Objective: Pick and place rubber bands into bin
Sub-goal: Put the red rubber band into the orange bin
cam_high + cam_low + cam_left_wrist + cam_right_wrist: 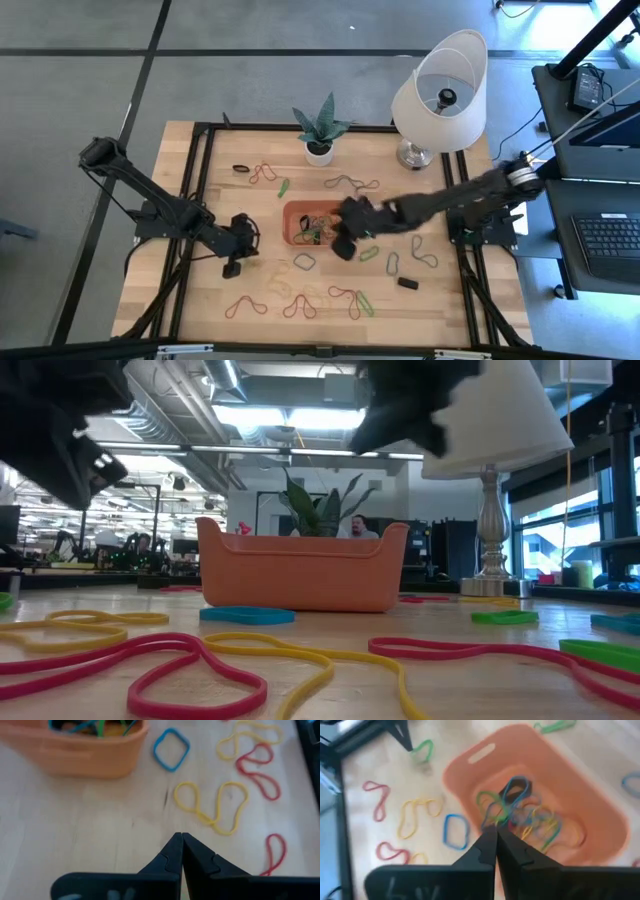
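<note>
The orange-red bin (296, 212) (300, 575) sits mid-table and holds several bands in blue, green, yellow and black (520, 807). Loose rubber bands lie around it: a yellow one (212, 805), a blue one (171, 749) and red ones (257, 762) (245, 305). My left gripper (181, 839) (235, 266) is shut and hovers over bare wood left of the bin's near corner. My right gripper (495, 831) (338, 240) is shut above the inside of the bin (590, 805). My right gripper's shut tips point down over the tangle of bands in the bin, next to a green loop (487, 802). I cannot tell whether they pinch a band.
A white-shaded lamp (440, 95) and a white plant pot (319, 150) stand along the far edge. More bands lie far of the bin (350, 184) and right of it (425, 255), near a small black object (407, 283). A person (352, 525) shows beyond the table.
</note>
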